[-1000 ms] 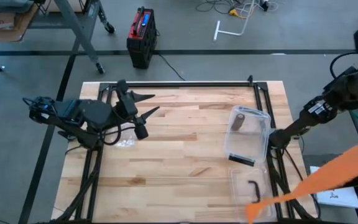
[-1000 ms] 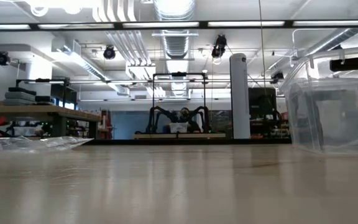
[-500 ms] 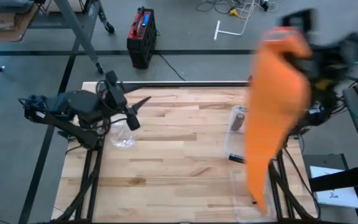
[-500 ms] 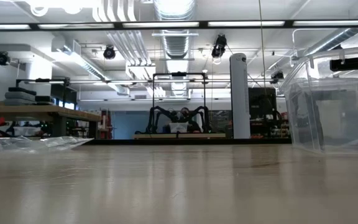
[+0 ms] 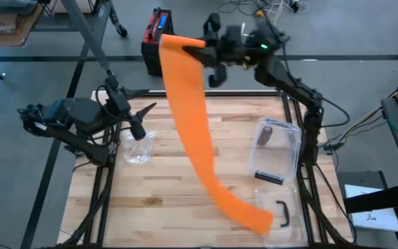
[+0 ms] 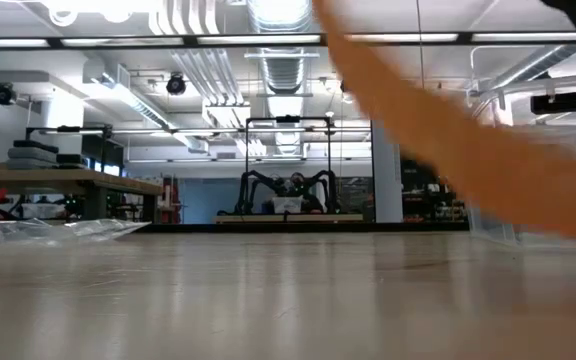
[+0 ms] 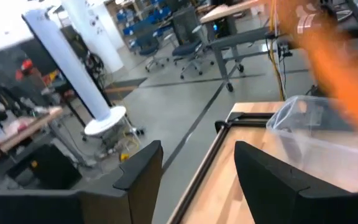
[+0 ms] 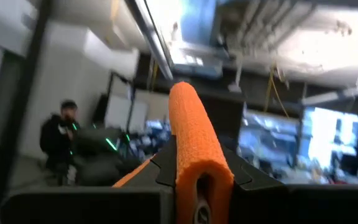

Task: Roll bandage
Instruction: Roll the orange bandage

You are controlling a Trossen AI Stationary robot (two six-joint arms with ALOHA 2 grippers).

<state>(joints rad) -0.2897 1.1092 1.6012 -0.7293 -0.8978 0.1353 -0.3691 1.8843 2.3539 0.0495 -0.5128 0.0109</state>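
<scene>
Above the wooden table, the right claw clamps the orange bandage; left claw spread.

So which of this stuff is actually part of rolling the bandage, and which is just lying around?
In use:
- orange bandage
- right gripper, clamped on its upper end
- left gripper, open, empty

Lying about:
- clear plastic container
- crumpled plastic bag
- red and black box on the floor

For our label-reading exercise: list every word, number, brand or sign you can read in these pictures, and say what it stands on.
None can be read.
Paper sheet beside the table: print too small to read.
Red and black case on the floor: blue label, unreadable.
Lit screens in the room behind: blurred.
</scene>
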